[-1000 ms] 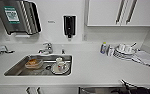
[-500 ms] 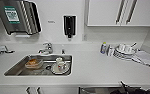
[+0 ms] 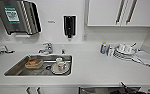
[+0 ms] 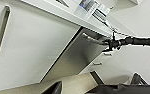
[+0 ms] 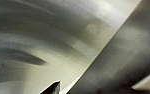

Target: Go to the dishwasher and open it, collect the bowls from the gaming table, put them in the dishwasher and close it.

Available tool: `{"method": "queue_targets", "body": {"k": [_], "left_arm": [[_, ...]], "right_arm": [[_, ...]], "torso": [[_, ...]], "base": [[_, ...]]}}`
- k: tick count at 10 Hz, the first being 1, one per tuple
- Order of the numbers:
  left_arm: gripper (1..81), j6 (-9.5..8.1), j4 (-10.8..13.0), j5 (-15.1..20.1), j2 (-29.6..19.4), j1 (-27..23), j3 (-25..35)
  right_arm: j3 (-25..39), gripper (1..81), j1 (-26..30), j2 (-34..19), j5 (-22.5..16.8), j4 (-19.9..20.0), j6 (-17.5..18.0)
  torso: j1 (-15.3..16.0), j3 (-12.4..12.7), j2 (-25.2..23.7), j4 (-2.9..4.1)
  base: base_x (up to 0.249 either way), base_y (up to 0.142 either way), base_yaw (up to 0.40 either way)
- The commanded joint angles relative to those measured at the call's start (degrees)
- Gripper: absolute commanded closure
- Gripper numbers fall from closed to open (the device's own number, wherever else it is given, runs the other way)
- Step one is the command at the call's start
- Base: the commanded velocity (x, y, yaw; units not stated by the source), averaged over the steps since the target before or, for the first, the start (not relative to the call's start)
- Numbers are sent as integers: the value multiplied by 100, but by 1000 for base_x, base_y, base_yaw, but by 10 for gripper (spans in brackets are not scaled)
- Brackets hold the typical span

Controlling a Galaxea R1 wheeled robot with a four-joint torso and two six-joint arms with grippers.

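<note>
dishwasher (image 4: 77,58): door ajar, lower centre; right claw (image 4: 112,43) at its top edge, grip perhaps closed, unclear. bowls uncollected.

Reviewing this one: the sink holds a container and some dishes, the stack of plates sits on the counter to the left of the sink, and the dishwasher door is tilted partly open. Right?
Not quite. The stack of plates sits on the counter to the right of the sink, as the head view shows. The rest stands: a container and dishes lie in the sink, and the left wrist view shows the dishwasher door tilted partly open.
</note>
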Motion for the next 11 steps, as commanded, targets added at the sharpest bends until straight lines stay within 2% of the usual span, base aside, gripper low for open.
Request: {"method": "queue_targets", "body": {"k": [1,5,11], "left_arm": [[10,3,106,-35,-332,-281,29],[10,3,115,-43,-332,-281,46],[10,-58,115,-35,-340,-281,37]], "right_arm": [[18,10,102,-265,-777,-158,-64],[35,10,-13,-354,-804,-159,-73],[53,10,-30,-292,-787,-158,-73]], "torso": [[0,0,0,0],[0,0,0,0],[4,0,5,0]], "base": [[0,0,0],[0,0,0],[-74,0,0]]}}
